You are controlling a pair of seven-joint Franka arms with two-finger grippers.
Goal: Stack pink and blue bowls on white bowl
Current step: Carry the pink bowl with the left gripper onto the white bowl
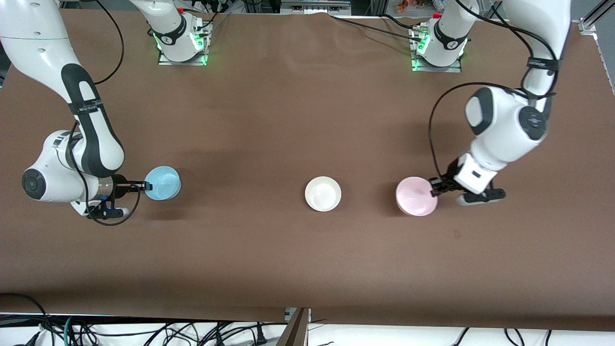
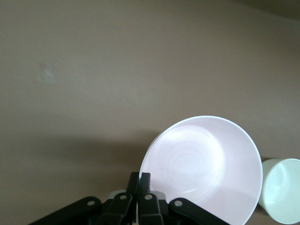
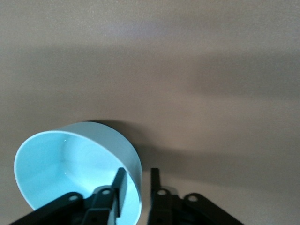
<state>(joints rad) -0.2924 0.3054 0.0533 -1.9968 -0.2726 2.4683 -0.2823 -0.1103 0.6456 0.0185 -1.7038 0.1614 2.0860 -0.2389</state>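
Note:
The white bowl [image 1: 323, 193] stands upright mid-table. The pink bowl [image 1: 415, 195] is beside it toward the left arm's end. My left gripper [image 1: 435, 188] is shut on the pink bowl's rim, and the bowl looks tilted. The left wrist view shows the pink bowl [image 2: 206, 168] pinched in my left gripper [image 2: 144, 180], with the white bowl [image 2: 281, 190] at the edge. The blue bowl [image 1: 162, 182] stands toward the right arm's end. My right gripper [image 1: 143, 185] is open astride its rim. In the right wrist view, my right gripper [image 3: 137, 185] has one finger inside the blue bowl [image 3: 70, 173] and one outside.
The brown table cloth [image 1: 307, 120] carries nothing but the three bowls. The arm bases [image 1: 182, 41] stand along the edge farthest from the front camera. Cables hang below the edge nearest the front camera.

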